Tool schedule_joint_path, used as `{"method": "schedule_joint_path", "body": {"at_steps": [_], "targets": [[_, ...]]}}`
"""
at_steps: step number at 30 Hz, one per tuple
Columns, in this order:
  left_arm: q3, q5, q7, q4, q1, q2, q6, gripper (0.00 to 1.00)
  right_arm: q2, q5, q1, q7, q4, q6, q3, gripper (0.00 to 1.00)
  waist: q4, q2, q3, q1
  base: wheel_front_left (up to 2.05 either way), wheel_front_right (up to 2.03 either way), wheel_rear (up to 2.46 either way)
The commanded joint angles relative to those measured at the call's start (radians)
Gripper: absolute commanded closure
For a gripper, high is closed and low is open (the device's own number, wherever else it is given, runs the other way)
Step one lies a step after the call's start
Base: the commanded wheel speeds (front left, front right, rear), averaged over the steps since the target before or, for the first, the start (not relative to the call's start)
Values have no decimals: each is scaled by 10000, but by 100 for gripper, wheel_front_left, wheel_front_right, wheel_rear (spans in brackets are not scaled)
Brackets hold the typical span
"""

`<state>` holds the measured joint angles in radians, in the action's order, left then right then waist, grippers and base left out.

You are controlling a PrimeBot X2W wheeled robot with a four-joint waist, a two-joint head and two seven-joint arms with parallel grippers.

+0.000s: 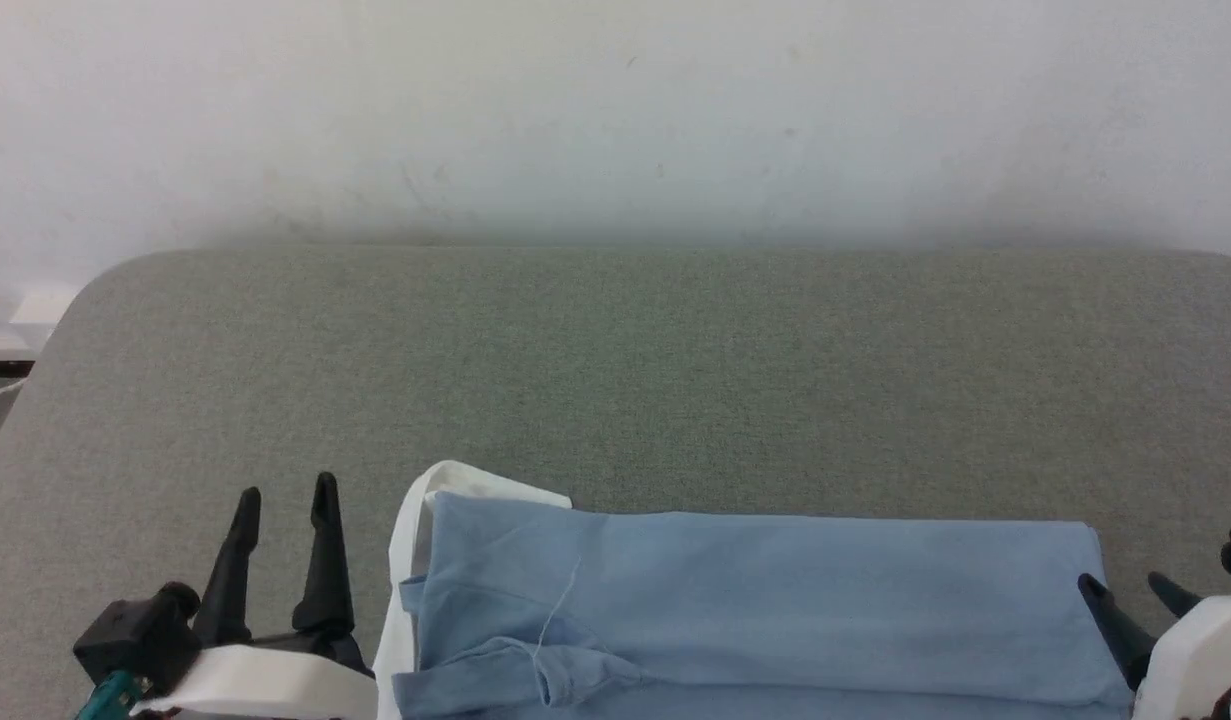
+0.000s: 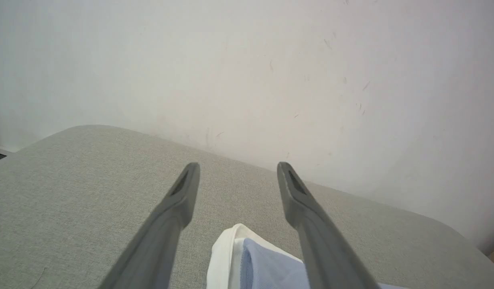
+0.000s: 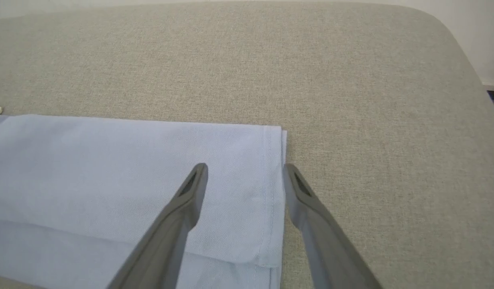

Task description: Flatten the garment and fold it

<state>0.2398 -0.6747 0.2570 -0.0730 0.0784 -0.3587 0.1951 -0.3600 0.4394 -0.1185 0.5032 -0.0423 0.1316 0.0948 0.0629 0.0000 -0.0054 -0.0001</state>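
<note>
The shirt [image 1: 755, 600] lies folded along the near edge of the bench [image 1: 615, 380]. The left claw [image 1: 286, 490] by the collar and the right claw [image 1: 1120, 580] at the hem gape wide, holding nothing. For a neat next fold, I'd pinch both ends evenly.

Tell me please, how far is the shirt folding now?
Done: the garment lies flat on the table, folded into a long band. In hand: nothing; the left hand and right hand are open at its ends. Left: probably the crosswise folds.
</note>
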Motion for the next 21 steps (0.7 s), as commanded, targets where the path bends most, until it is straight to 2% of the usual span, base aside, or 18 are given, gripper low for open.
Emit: {"method": "schedule_joint_path", "body": {"at_steps": [1,3,6,7,9,12,17,21], "targets": [[-379,537,42,-199,270,365,-121,0,385,-177,-168,96,15,-9,251,0,9,0,-3,1,0,0,0],[-870,1388,44,-387,518,817,-364,0,905,-453,-204,141,158,-9,720,0,23,0,27,1,0,0,0],[-1199,2701,45,-476,771,1198,-741,0,1712,-589,-115,237,523,-9,1362,0,45,0,89,1,0,0,0],[-1254,3288,45,-489,830,1183,-775,0,2008,-500,-50,291,683,-9,1588,0,50,0,112,1,0,0,0],[-1283,4334,45,-447,927,1227,-615,0,2203,-662,1,353,1043,-9,1813,0,75,0,171,1,0,0,0],[-1370,4881,46,-505,996,1593,-677,0,2386,-868,98,253,1648,-9,2149,0,150,0,271,1,0,0,0],[-1629,5179,46,-563,1028,2086,-1044,0,2635,-1079,289,0,2433,-9,2640,0,298,0,428,1,0,0,0],[-1694,5387,46,-437,948,2326,-1433,0,2774,-1001,394,-58,2899,-9,2637,0,405,0,607,1,0,0,0]]}}
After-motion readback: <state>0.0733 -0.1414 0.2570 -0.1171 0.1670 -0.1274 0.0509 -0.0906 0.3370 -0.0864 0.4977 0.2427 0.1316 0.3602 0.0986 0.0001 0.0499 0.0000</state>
